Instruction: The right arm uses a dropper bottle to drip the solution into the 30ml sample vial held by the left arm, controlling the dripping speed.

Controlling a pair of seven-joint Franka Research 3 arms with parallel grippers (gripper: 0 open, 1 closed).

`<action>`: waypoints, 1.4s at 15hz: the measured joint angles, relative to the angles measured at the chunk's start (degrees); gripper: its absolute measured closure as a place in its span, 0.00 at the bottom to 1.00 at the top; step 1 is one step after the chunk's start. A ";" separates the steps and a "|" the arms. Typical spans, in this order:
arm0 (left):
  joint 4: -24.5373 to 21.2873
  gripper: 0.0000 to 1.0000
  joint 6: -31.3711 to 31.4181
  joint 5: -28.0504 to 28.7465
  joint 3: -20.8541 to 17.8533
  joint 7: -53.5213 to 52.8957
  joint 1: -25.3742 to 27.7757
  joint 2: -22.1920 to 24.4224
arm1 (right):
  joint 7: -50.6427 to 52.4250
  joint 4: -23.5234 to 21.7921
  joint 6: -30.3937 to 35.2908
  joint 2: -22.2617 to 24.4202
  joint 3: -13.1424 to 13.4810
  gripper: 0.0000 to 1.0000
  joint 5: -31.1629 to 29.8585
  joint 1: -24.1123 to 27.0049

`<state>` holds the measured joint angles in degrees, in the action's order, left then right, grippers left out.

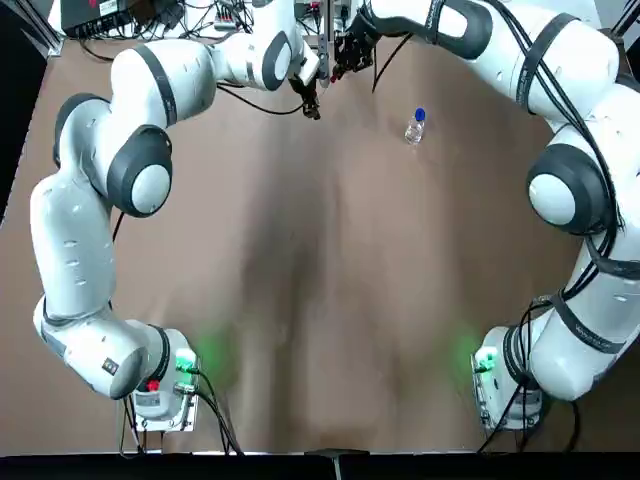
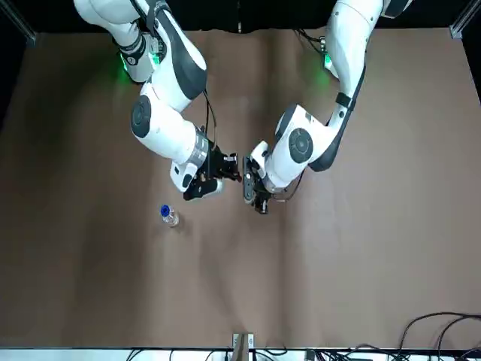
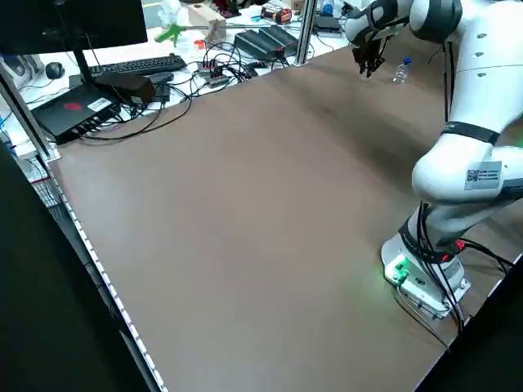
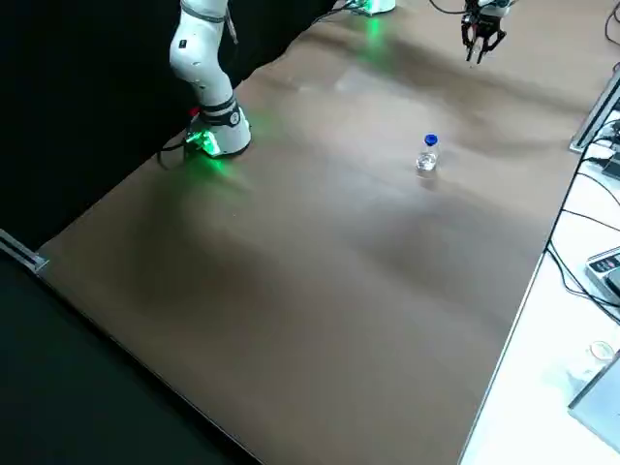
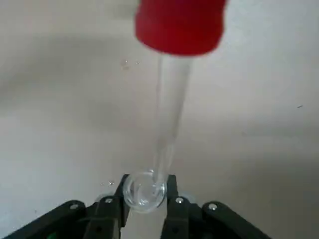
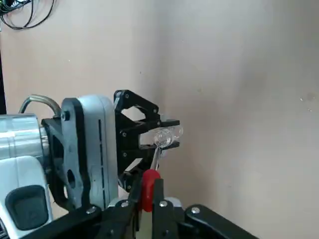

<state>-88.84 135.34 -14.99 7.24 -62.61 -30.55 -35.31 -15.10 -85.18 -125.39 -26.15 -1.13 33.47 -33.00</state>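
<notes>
The dropper bottle's body (image 1: 415,127), clear with a blue collar, stands alone on the table, also in the front view (image 2: 168,216). Its dropper top is off. My right gripper (image 6: 147,193) is shut on the red bulb (image 6: 148,185), at the table's far middle (image 1: 345,55). The glass tube (image 5: 167,114) runs down from the bulb (image 5: 179,22) into the mouth of the 30ml sample vial (image 5: 144,190). My left gripper (image 5: 144,196) is shut on that tiny clear vial, just beside the right gripper (image 1: 312,105). The vial also shows in the right wrist view (image 6: 168,135).
The brown table (image 1: 320,300) stretches bare toward the arm bases. Beyond its far edge lie cables, a keyboard (image 3: 135,65) and electronics (image 3: 261,41). A metal post (image 1: 322,30) stands at the far edge well away from both grippers.
</notes>
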 joint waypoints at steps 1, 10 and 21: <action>0.00 0.69 0.00 0.00 -0.01 0.00 0.01 0.00 | 0.00 0.00 -0.01 0.00 0.05 0.88 0.00 0.08; 0.02 0.69 0.00 0.14 -0.10 -0.43 1.07 0.00 | 0.00 0.04 -0.02 0.00 0.23 0.88 0.00 0.48; -0.15 0.69 -0.51 0.18 1.47 -4.69 7.06 -0.07 | -0.01 0.04 -0.13 0.00 0.11 0.88 0.01 0.05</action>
<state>-88.99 134.83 -14.81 8.71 -67.30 -23.49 -35.38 -15.11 -85.14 -125.52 -26.15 -1.02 33.48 -32.96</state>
